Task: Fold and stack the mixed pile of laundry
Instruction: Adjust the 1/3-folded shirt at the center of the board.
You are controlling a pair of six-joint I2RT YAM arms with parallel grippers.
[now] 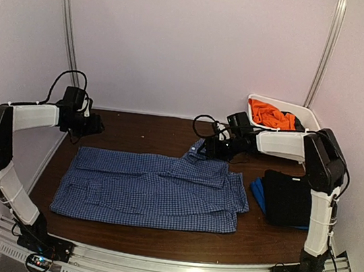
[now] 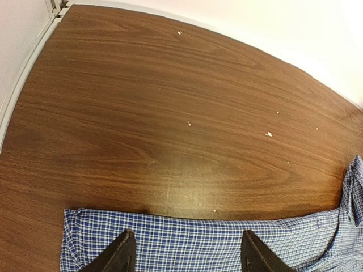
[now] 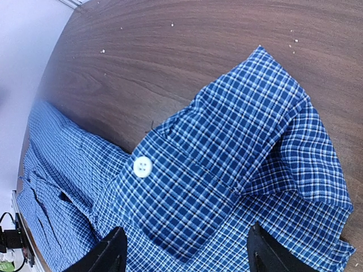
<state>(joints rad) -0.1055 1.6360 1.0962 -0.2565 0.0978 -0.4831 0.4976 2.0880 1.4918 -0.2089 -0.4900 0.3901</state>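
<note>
Checked shirt [image 1: 152, 189] lies spread flat mid-bench [image 1: 136, 130], collar at far right. Left gripper [image 2: 187, 252] hovers over shirt's far-left corner, fingers apart, nothing btwn them. Right gripper [image 3: 184, 249] is above the collar w/ white button [image 3: 142, 166], fingers also apart, empty. Black piece [image 1: 289, 197] sits on blue piece [image 1: 257, 193] just right of shirt. Orange T-shirt [image 1: 272, 114] is in white tub [image 1: 309, 116], far-right corner.

You have bare table [image 1: 143, 131] behind the checked shirt [image 1: 148, 191], up to the back wall [image 1: 193, 44]. On your right, the white tub [image 1: 307, 115] (orange garment [image 1: 271, 114] inside) and the black-and-blue stack [image 1: 287, 199] just beside the shirt narrow the way.
</note>
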